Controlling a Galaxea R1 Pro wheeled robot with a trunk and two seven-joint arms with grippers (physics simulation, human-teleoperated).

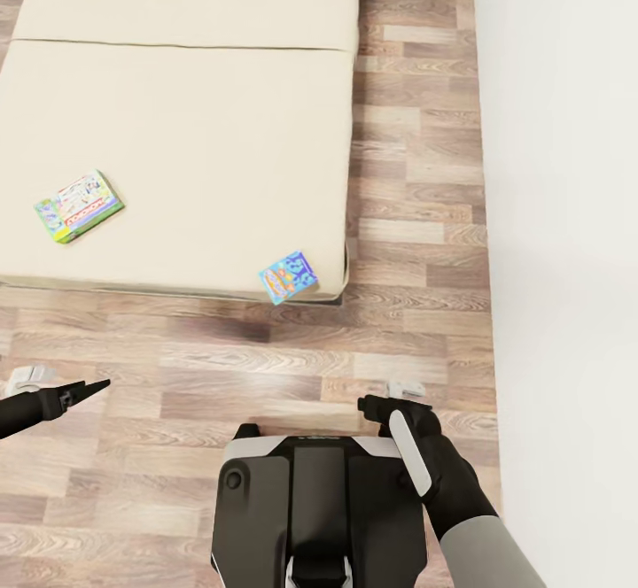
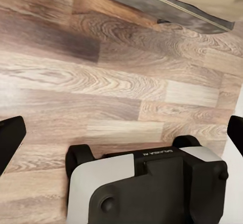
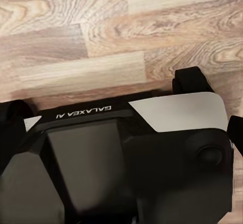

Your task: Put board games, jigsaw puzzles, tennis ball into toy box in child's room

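Board games wait on the bed (image 1: 195, 110) as the robot stands on the wood-plank floor (image 1: 266, 367) at its foot: the larger green, yellow and red box (image 1: 78, 205) lies flat toward the robot's left side of the beige mattress, and the smaller blue box (image 1: 288, 276) sits at the near edge, one corner jutting over it. That overhang looks like the main hazard, since a nudge from a finger coming in low, or from the base (image 1: 306, 499) rolling closer, would likely tip the blue box onto the floor; a white wall (image 1: 567, 216) close on the right also leaves that arm little room to swing. The left gripper (image 1: 84, 390) is held low and out to the side, pointing inward over the floor, well short of the bed; the left wrist view shows its dark fingertips (image 2: 10, 138) at opposite edges of the frame, spread wide with nothing between them. The right gripper (image 1: 403, 390) is held at the front right corner of the robot's base, forearm reaching forward; dark fingertips (image 3: 12, 117) again sit at both edges of the right wrist view, apart and empty.
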